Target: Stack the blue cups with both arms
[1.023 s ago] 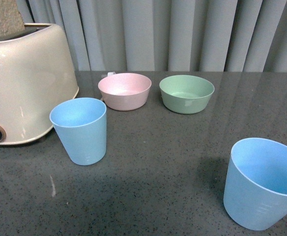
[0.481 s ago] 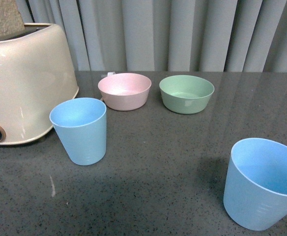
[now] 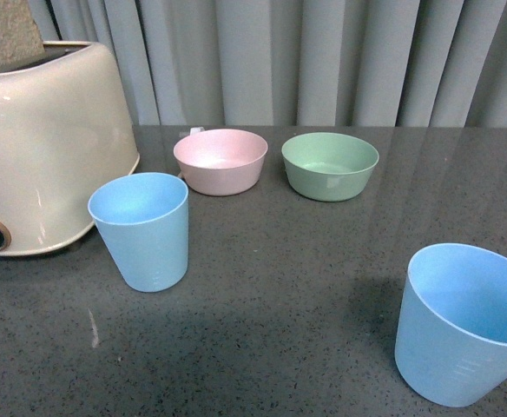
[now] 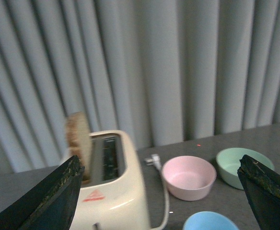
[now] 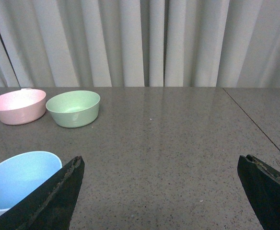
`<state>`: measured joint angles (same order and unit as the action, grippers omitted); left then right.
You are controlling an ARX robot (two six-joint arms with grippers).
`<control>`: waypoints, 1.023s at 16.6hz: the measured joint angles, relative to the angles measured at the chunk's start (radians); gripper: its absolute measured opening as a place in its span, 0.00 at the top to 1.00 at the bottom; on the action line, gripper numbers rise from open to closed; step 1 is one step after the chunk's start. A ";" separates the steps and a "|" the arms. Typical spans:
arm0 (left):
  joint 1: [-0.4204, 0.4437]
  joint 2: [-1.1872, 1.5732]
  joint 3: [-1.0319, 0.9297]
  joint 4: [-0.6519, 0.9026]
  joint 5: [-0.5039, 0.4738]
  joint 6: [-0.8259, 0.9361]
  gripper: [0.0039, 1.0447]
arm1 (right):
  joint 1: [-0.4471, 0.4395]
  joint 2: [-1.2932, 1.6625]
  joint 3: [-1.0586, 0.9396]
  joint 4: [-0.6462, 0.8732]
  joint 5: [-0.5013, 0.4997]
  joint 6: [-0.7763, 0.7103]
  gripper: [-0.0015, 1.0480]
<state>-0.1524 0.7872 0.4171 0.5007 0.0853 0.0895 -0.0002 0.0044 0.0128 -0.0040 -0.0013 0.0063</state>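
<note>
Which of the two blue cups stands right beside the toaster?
The left blue cup, close by the cream toaster and in front of the pink bowl. The right blue cup stands alone, far from it, nearest the camera.

A kitchen-like setup: a cream toaster point(image 3: 36, 148) holding bread point(image 4: 77, 146) stands on a dark speckled counter point(image 3: 279, 287), grey curtains point(image 3: 323, 61) behind the toaster.

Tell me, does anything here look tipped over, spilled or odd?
Nothing stands out. The left blue cup and right blue cup stand upright and apart; the pink bowl and green bowl sit open side up; no spill shows. A bread slice sticks out of the toaster.
</note>
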 joint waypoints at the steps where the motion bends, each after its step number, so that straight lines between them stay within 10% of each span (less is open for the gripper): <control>1: -0.046 0.122 0.062 0.008 0.018 0.002 0.06 | 0.000 0.000 0.000 0.000 0.000 0.000 0.06; 17: -0.235 0.693 0.370 -0.420 0.081 0.140 0.06 | 0.000 0.000 0.000 0.000 0.000 0.000 0.06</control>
<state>-0.3874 1.4803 0.7876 0.0807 0.1661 0.2295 -0.0002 0.0044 0.0128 -0.0040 -0.0013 0.0063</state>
